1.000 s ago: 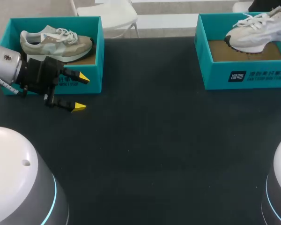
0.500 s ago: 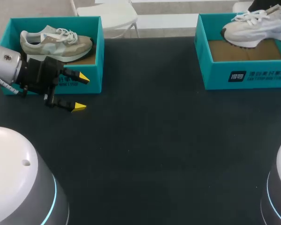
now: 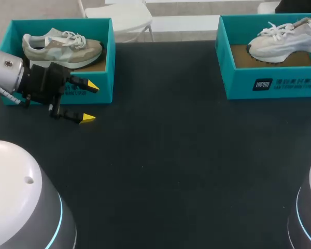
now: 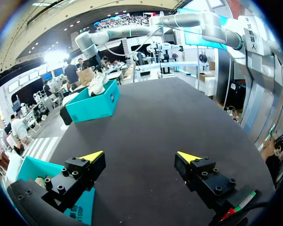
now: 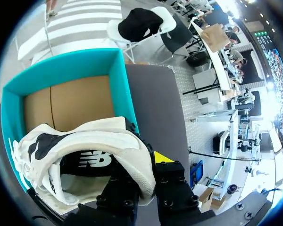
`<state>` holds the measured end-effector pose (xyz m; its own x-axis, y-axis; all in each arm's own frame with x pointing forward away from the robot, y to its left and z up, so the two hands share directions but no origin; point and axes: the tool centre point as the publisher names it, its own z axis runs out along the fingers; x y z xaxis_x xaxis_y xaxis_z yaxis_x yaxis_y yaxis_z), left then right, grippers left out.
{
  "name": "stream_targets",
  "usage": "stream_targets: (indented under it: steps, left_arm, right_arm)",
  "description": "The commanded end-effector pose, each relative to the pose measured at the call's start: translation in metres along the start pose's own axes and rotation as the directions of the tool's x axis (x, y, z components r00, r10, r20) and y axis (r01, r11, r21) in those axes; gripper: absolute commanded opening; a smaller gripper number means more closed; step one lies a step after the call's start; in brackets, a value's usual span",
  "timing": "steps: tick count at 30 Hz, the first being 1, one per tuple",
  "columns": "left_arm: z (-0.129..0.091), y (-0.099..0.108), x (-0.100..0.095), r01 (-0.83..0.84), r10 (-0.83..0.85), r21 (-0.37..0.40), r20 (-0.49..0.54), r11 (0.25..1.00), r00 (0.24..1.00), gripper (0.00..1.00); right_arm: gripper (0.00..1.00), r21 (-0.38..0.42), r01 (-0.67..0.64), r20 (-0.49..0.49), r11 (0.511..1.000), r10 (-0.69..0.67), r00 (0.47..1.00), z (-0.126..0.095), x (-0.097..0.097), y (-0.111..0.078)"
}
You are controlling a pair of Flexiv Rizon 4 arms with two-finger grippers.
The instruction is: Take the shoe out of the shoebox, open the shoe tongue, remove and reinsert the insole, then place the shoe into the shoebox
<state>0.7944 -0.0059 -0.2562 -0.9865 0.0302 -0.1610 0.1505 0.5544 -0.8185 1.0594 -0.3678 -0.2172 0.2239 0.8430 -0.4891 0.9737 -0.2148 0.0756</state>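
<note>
One shoe (image 3: 282,42) hangs over the box (image 3: 269,85), its heel collar clamped in the right gripper (image 5: 148,165); it should be lowered until the sole is inside the box, then set down there. Left gripper (image 3: 90,102) jaws stand apart

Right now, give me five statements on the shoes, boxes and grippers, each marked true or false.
1. The left gripper is open. True.
2. The left box is empty. False: a grey shoe lies in it.
3. The right gripper is shut on the white shoe. True.
4. The white shoe lies in the left box. False: it is over the right box.
5. The left gripper is inside the left box. False: it is outside, by the box's front wall.
</note>
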Motion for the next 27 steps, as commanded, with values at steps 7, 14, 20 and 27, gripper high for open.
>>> stream_targets:
  steps: [7,14,20,27]
  left_arm:
    - [-0.001,0.0,0.001,0.0,0.0,-0.004,-0.001,1.0,1.0,1.0]
    - [-0.001,0.0,0.001,0.0,0.0,-0.004,-0.001,1.0,1.0,1.0]
    - [-0.001,0.0,0.001,0.0,0.0,-0.004,-0.001,1.0,1.0,1.0]
    - [-0.001,0.0,0.001,0.0,0.0,-0.004,-0.001,1.0,1.0,1.0]
  right_arm:
    - [0.0,0.024,0.006,-0.026,1.0,-0.005,1.0,0.03,0.023,-0.006]
    - [0.0,0.036,0.012,-0.046,0.999,-0.011,0.999,0.041,0.035,-0.014]
    - [0.0,0.047,0.009,-0.052,0.999,-0.007,0.999,0.051,0.041,-0.017]
    - [0.0,0.055,0.04,-0.052,0.998,-0.037,0.998,0.063,0.051,-0.021]
